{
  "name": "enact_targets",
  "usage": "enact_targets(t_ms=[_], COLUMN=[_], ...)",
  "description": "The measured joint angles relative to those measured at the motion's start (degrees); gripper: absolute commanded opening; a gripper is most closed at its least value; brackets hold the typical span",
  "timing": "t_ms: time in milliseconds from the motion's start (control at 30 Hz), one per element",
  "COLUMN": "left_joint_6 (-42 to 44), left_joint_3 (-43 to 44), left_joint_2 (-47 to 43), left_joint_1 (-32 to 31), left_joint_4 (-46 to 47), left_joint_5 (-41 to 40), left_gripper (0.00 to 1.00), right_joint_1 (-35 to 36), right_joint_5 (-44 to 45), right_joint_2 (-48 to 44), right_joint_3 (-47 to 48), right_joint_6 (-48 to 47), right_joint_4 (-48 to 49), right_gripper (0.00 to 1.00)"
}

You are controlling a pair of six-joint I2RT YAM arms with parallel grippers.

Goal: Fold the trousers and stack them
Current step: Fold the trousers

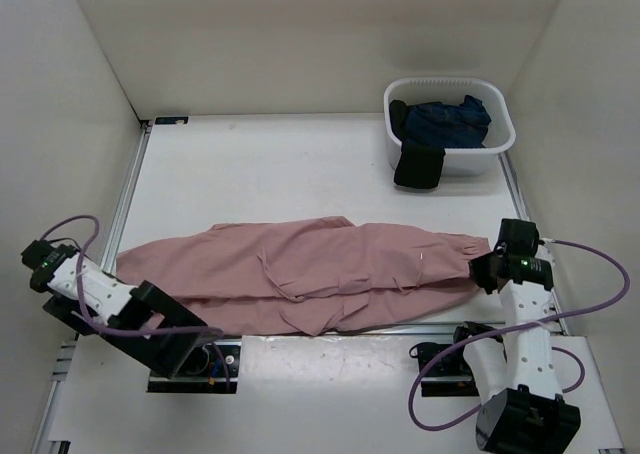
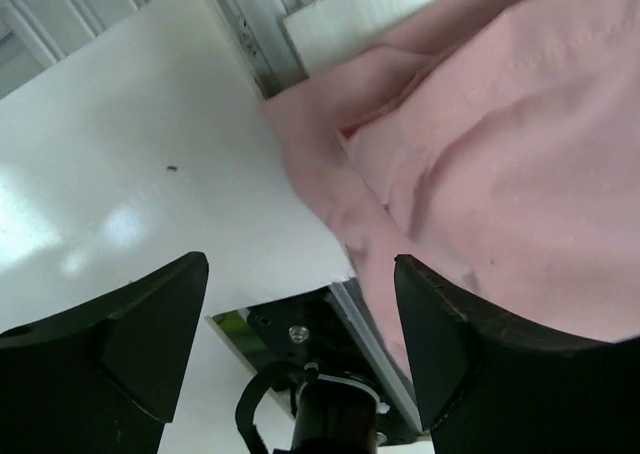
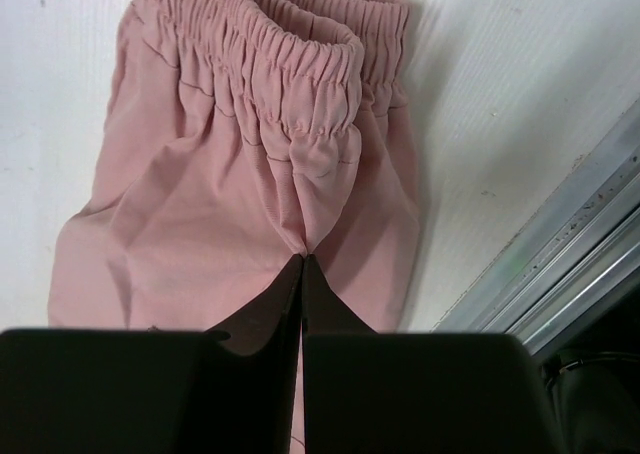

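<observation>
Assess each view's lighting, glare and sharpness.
Top external: even, soft light, trousers sharp, shadows faint. Left wrist: bright glare patches on the white table; the left tool dark and slightly soft. Right wrist: elastic edge crisp; the right tool nearly black, little detail.

Dusty-pink trousers point(image 1: 330, 269), rumpled, flat lengthwise left to right, gathered elastic edge point(image 3: 300, 49) at the right end.

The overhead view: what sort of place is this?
Most likely a lab test booth for practising laundry folding: white walls box in a white table, a left arm and a right arm are mounted at its near edge, and pink trousers lie spread out.
</observation>
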Motion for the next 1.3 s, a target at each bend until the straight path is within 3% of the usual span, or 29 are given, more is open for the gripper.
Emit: enact_targets(t_ms=[133,333,400,800,1067,1167,1300], left_joint_6=[-0.07,-0.04,-0.07,-0.09,-0.15,-0.35,-0.04], left_joint_3=[3.67,5.42,6.1,5.86,3.72,2.75,2.43], left_joint_2=[6.93,17.64,19.58,20.33,19.87,19.87,19.58], left_joint_1=[3.45,3.54,3.54,1.84,-2.23,-3.26,-3.56], left_joint_4=[-0.24,-0.7,-1.14,3.89,8.87,9.38,9.55], left_joint_5=[5.01,12.48,14.34,13.2,12.24,11.78,10.93], left_gripper=[0.88,0.87,0.83,0.8,0.42,0.16,0.14], right_joint_1=[-0.04,-0.04,-0.04,-0.04,-0.04,-0.04,-0.04], right_joint_5=[0.04,0.31,0.48,1.49,1.49,1.53,1.53], right_joint_2=[-1.64,-1.79,-1.79,-1.79,-1.55,-1.55,-1.55], right_joint_3=[0.0,0.0,0.0,0.04,0.9,1.29,2.05], right_joint_6=[0.0,-0.02,-0.02,0.0,0.0,0.0,-0.02], right_joint_4=[0.0,-0.02,-0.07,-0.68,-1.25,-1.38,-1.57], right_gripper=[0.0,0.0,0.0,0.0,0.0,0.0,0.0])
